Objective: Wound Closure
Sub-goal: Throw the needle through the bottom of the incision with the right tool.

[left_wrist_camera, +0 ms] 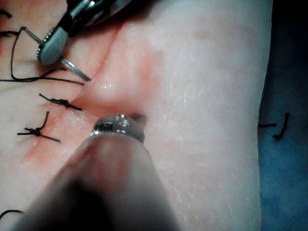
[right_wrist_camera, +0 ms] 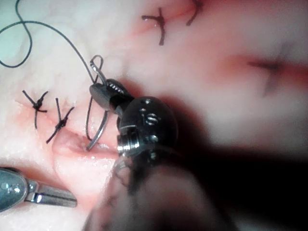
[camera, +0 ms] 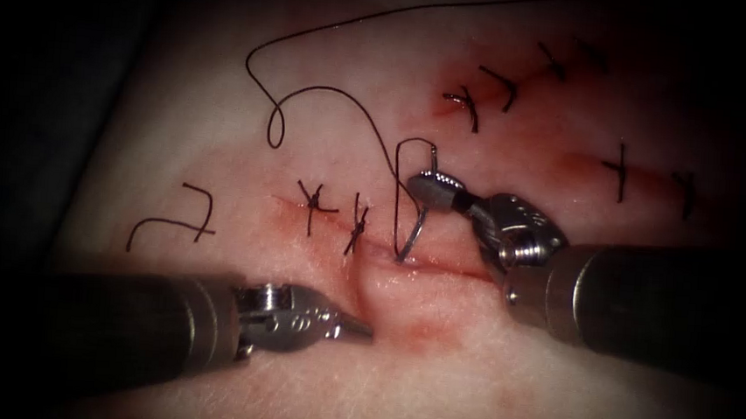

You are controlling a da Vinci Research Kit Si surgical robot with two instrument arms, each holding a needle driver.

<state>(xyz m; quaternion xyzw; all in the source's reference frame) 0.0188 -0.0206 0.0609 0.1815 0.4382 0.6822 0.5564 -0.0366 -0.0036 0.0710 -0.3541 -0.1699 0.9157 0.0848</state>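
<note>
My right tool (camera: 431, 187) (right_wrist_camera: 103, 91) is shut on the curved needle (camera: 415, 230) (right_wrist_camera: 98, 132) close to its tail end. The needle hangs down from the jaws, and its tip touches the tissue at the edge of the cut (camera: 439, 267); I cannot tell how deep it sits. Dark thread (camera: 328, 92) (right_wrist_camera: 48, 29) runs from the needle's tail in loops over the far tissue. My left tool (camera: 352, 326) (right_wrist_camera: 53, 196) (left_wrist_camera: 137, 118) rests shut on the near tissue, left of the needle and just below the cut, holding nothing. The left wrist view shows the right tool (left_wrist_camera: 50, 45) with the needle (left_wrist_camera: 74, 69).
Two knotted stitches (camera: 314, 204) (camera: 357, 226) close the cut left of the needle. Red fluid (camera: 422, 327) stains the tissue around the cut. More stitches (camera: 466, 106) (camera: 619, 170) sit on other cuts at the far right. A cut thread end (camera: 175, 222) lies at the left.
</note>
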